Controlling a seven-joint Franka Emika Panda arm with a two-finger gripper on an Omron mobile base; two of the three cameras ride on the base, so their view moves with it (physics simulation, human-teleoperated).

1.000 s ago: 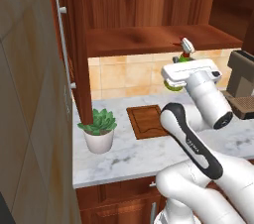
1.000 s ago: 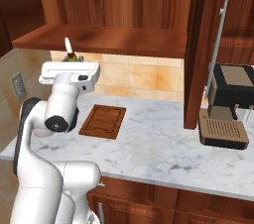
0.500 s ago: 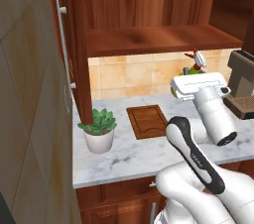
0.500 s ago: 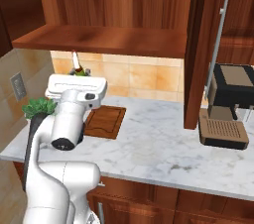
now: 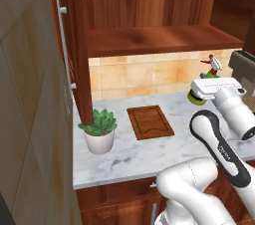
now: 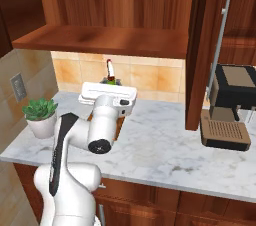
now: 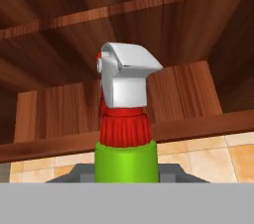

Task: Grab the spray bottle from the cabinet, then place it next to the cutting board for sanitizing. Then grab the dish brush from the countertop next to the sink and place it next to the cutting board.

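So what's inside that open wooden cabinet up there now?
Nothing that I can see: the cabinet shelf looks bare in both base views. Its far right end is in plain view in the left base view, and bare. The spray bottle is out, held in the gripper above the countertop.

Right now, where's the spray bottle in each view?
Left base view: spray bottle at right edge, above the gripper.
Right base view: upper centre-left, behind the white hand.
Hand view: centre, upright.
Shared landmark: the cabinet shelf above.
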